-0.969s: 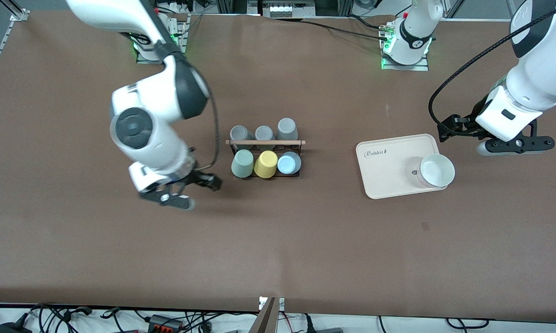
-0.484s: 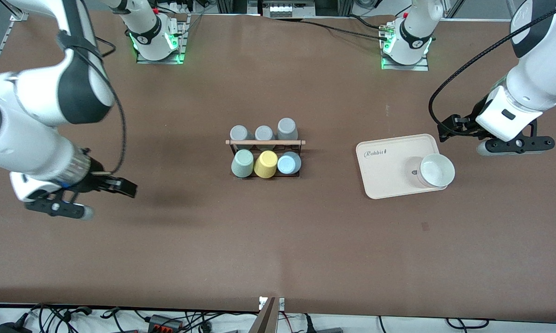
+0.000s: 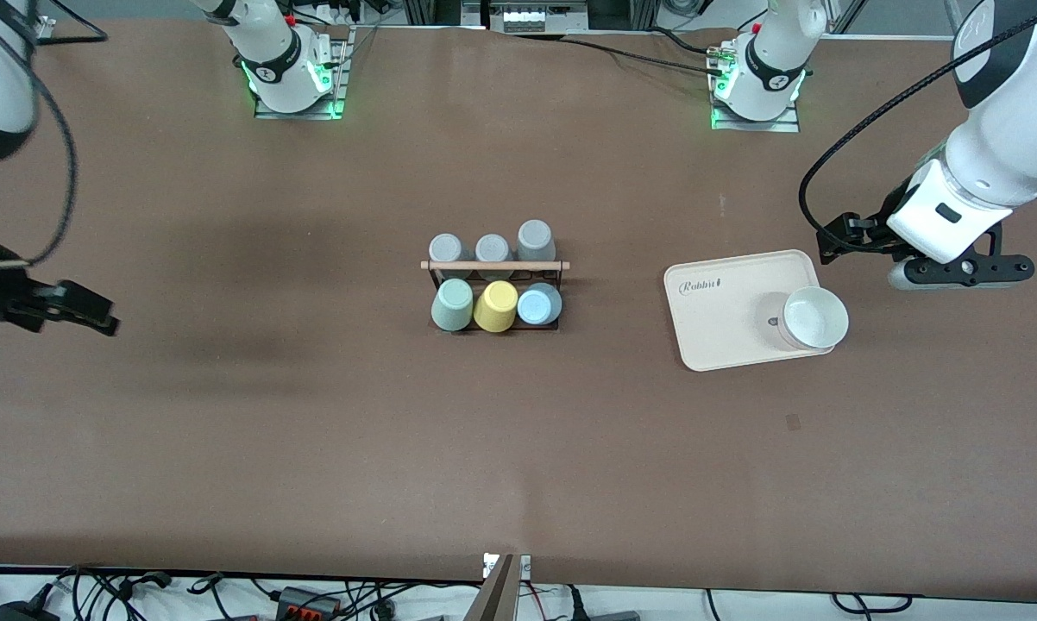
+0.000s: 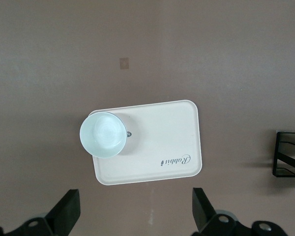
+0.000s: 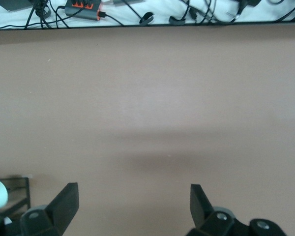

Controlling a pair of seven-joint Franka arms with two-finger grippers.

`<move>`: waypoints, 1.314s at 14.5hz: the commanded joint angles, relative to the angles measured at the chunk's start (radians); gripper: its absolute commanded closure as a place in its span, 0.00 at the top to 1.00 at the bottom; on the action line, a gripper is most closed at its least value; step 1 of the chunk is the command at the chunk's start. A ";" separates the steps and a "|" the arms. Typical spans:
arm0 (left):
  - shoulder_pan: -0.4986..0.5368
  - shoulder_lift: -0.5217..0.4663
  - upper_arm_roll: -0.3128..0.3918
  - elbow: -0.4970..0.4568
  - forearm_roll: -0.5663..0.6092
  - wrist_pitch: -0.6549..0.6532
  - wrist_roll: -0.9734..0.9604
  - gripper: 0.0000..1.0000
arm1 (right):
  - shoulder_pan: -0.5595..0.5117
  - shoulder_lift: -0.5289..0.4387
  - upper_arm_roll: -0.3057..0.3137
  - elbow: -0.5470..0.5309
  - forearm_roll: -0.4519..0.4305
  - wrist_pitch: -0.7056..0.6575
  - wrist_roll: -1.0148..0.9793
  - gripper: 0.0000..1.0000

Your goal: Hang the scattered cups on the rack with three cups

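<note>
Both claws, left claw (image 4: 135, 216) and right claw (image 5: 132, 209), hover open.

Front cam: high, facing robot bases, whole table (image 3: 518, 448). Left wrist cam looks down on tray (image 4: 162, 142); right wrist, table's front edge. Both glimpse rack (image 3: 494, 293).

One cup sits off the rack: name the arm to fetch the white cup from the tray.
Left. The left pincer hovers open beside the tray with the white cup; the right pincer hangs at the right arm's end, rack between.

Seven cups (image 3: 495, 305), one rack (image 3: 494, 266), one tray (image 3: 717, 319)
</note>
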 commanded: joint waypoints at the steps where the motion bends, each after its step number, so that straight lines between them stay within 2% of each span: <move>1: 0.010 -0.018 0.001 -0.007 -0.022 -0.008 0.031 1.00 | -0.027 -0.048 0.030 -0.028 -0.016 -0.012 -0.055 1.00; 4: 0.010 -0.018 0.001 -0.007 -0.022 -0.008 0.031 1.00 | -0.024 -0.069 0.030 -0.061 -0.050 -0.049 -0.085 1.00; 8: 0.010 -0.018 0.001 -0.007 -0.022 -0.008 0.030 1.00 | -0.024 -0.233 0.030 -0.323 -0.050 0.043 -0.063 1.00; 10: 0.010 -0.019 0.001 -0.007 -0.022 -0.008 0.031 1.00 | -0.025 -0.273 0.029 -0.400 -0.051 0.081 -0.035 1.00; 13: 0.010 -0.018 0.001 -0.007 -0.022 -0.008 0.031 1.00 | -0.022 -0.295 0.030 -0.433 -0.054 0.084 -0.044 1.00; 19: 0.010 -0.018 0.001 -0.007 -0.022 -0.008 0.031 1.00 | -0.022 -0.290 0.032 -0.404 -0.051 0.038 -0.044 1.00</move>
